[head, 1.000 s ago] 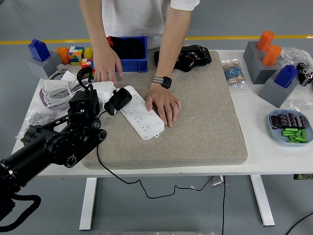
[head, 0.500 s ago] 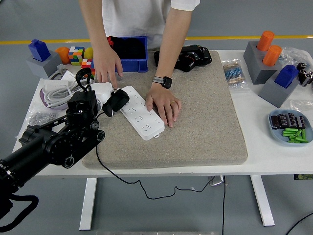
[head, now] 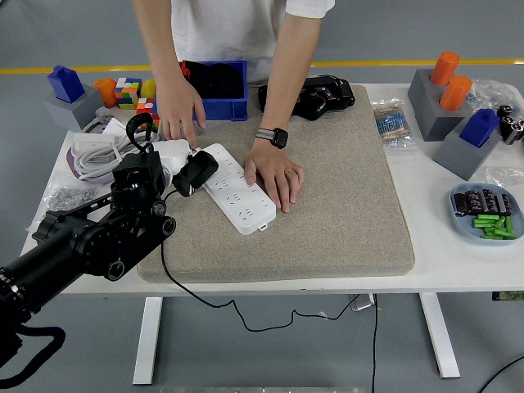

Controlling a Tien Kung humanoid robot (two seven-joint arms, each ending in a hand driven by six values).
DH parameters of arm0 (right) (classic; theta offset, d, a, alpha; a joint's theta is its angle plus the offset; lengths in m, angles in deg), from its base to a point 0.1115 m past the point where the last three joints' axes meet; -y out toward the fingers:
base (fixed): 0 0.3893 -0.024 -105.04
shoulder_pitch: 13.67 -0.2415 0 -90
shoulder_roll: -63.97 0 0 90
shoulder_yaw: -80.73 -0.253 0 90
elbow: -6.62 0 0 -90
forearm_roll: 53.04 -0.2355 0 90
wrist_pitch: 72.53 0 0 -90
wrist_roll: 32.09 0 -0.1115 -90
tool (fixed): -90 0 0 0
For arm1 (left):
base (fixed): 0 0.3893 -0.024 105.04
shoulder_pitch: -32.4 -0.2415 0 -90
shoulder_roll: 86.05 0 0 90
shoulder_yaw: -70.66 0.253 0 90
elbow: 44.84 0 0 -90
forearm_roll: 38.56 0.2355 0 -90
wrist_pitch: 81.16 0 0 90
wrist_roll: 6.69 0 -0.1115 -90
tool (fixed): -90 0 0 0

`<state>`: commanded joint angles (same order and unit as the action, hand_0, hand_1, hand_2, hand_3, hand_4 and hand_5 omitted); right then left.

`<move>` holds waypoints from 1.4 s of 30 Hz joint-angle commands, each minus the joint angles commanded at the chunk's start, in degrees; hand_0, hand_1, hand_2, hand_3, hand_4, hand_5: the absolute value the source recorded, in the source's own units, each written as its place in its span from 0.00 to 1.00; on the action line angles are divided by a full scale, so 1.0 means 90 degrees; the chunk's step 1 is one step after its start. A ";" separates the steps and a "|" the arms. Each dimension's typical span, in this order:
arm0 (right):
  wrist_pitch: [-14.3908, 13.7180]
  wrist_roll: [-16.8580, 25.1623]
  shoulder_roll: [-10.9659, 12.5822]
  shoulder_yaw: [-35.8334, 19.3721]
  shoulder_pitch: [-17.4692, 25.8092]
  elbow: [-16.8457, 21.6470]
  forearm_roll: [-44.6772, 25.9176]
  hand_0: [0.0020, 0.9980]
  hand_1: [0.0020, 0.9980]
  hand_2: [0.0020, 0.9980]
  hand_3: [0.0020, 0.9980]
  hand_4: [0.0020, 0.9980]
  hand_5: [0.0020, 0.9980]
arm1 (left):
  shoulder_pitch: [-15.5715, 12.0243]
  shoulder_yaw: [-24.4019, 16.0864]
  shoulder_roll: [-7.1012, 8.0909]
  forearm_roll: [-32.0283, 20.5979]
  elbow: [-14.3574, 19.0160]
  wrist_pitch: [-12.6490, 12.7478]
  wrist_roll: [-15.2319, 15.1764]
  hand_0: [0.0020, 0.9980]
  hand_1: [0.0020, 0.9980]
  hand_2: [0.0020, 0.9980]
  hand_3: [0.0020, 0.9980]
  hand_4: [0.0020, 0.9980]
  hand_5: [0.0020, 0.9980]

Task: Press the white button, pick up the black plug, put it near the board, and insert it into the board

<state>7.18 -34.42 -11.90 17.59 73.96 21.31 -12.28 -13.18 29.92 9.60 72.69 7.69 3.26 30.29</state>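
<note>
Left hand [head: 168, 160] closed around the black plug [head: 195, 173], holding it at the far-left end of the white power strip [head: 237, 188], plug overlapping the strip's edge; seating in a socket impossible to judge. Black cable [head: 188, 288] trailing from the plug toward the near edge of the grey mat [head: 344, 205] and down under the white table [head: 442, 246]. Across the table, a person's hand [head: 277, 175] pressed flat on the strip's right side, wrist with a watch; other hand [head: 180, 106] resting just beyond the strip's far end, near the blue bin [head: 233, 102]. Coiled white cable [head: 98, 151] to the left.
</note>
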 joint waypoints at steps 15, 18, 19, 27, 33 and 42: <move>-0.0002 0.0005 -0.0005 0.0003 0.0007 0.0000 -0.0001 0.63 0.54 0.53 0.53 0.64 0.31 | -0.0008 -0.0044 0.0015 0.0023 0.0031 -0.0117 0.0000 0.86 0.92 0.88 0.94 1.00 0.35; -0.0005 0.0009 -0.0006 0.0002 0.0008 0.0002 0.0002 0.63 0.54 0.53 0.53 0.64 0.31 | -0.0018 -0.0048 0.0026 0.0039 0.0019 -0.0130 0.0000 0.86 0.92 0.88 0.94 1.00 0.35; -0.0006 0.0011 -0.0005 0.0004 0.0005 0.0004 0.0003 0.63 0.54 0.53 0.53 0.64 0.31 | -0.0016 -0.0048 0.0032 0.0042 0.0016 -0.0139 0.0000 0.86 0.91 0.86 0.92 1.00 0.33; -0.0015 0.0030 -0.0008 -0.0013 0.0006 -0.0004 -0.0010 0.63 0.54 0.53 0.53 0.64 0.30 | -0.0003 0.0095 0.0151 0.0136 0.0106 -0.0166 0.0000 0.75 0.83 0.71 0.86 0.94 0.02; -0.0040 0.0072 -0.0011 -0.0026 0.0006 -0.0005 -0.0013 0.63 0.54 0.53 0.53 0.64 0.30 | 0.0011 0.0221 0.0261 0.0191 0.0240 -0.0118 0.0000 0.73 0.81 0.68 0.84 0.91 0.00; -0.0067 0.0119 -0.0007 -0.0008 -0.0004 -0.0003 -0.0017 0.63 0.54 0.53 0.53 0.64 0.30 | -0.0011 0.0374 0.0288 0.0297 0.0258 0.0015 0.0000 0.69 0.79 0.64 0.82 0.85 0.00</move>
<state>6.57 -33.34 -11.97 17.52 73.92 21.29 -12.44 -13.28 33.28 12.20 75.36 10.01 3.40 30.29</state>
